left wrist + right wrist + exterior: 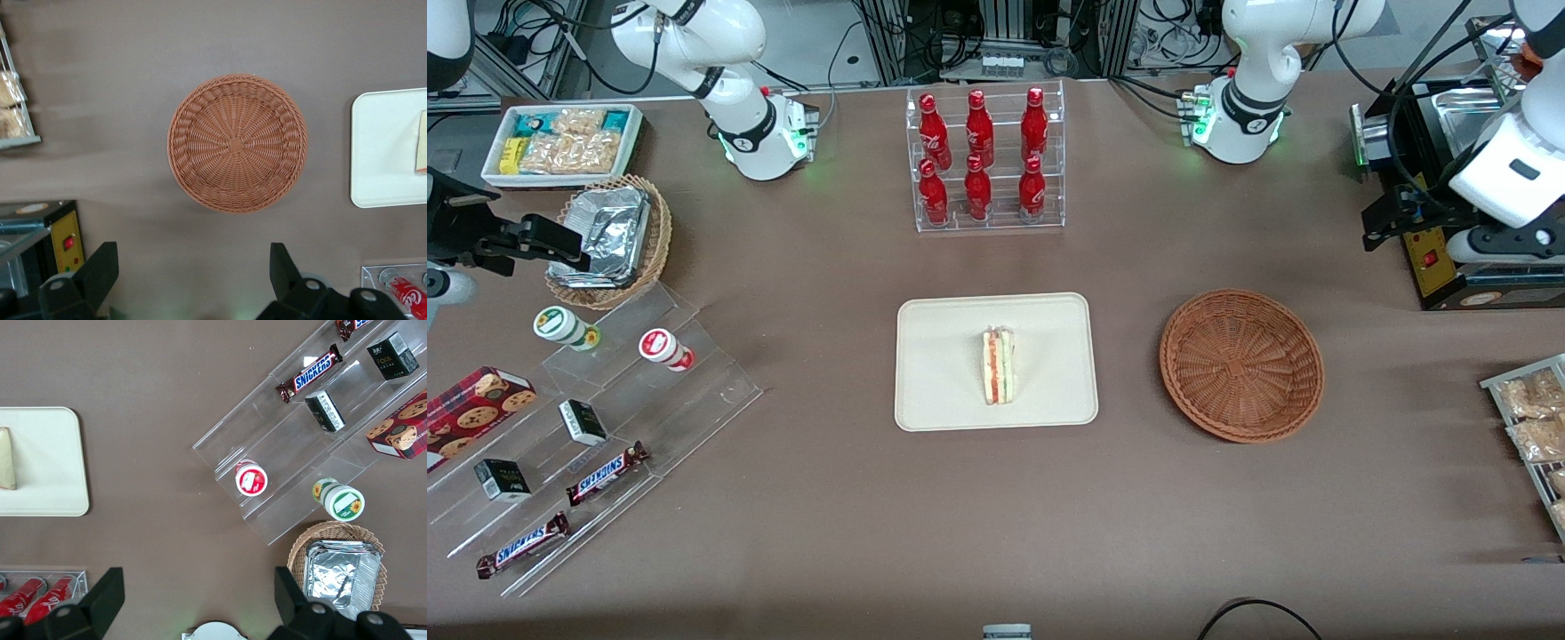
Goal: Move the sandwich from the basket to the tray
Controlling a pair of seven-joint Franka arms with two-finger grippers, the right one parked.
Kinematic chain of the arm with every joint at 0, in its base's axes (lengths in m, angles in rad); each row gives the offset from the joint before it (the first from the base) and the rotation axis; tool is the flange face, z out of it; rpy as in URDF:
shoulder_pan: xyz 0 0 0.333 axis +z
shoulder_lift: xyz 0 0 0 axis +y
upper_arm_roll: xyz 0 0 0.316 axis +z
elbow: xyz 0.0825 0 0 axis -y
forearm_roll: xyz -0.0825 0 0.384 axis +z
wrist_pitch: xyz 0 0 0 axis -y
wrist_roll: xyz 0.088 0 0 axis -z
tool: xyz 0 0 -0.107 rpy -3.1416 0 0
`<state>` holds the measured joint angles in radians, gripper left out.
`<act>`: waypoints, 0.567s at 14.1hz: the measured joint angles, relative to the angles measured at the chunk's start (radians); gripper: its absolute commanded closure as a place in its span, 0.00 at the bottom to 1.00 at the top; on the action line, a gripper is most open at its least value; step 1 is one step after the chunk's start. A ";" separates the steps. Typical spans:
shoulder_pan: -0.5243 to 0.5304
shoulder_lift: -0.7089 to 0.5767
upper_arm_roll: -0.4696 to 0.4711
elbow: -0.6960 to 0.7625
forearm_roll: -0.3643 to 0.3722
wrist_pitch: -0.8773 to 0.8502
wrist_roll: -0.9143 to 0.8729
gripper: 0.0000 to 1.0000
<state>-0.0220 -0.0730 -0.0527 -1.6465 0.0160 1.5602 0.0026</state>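
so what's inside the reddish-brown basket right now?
Nothing: the basket shows only bare weave. The sandwich lies on the tray. The hand hangs open above the table beside the basket, holding nothing.

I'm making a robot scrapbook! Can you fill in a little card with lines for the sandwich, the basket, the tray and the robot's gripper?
sandwich: lying on the tray, near its middle, filling edge showing
basket: round brown wicker, nothing in it, beside the tray toward the working arm's end of the table
tray: cream rectangle, holds only the sandwich
gripper: open, holding nothing, raised above the table next to the basket
task: looks done, sandwich out of the basket and on the tray
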 measured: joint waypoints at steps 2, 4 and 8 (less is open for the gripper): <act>-0.003 0.000 0.022 0.013 0.000 -0.001 0.056 0.00; -0.013 0.000 0.061 0.024 -0.001 -0.001 0.073 0.00; -0.013 0.003 0.084 0.031 -0.001 -0.001 0.076 0.00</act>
<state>-0.0349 -0.0695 0.0315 -1.6152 0.0151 1.5595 0.0789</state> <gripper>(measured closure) 0.000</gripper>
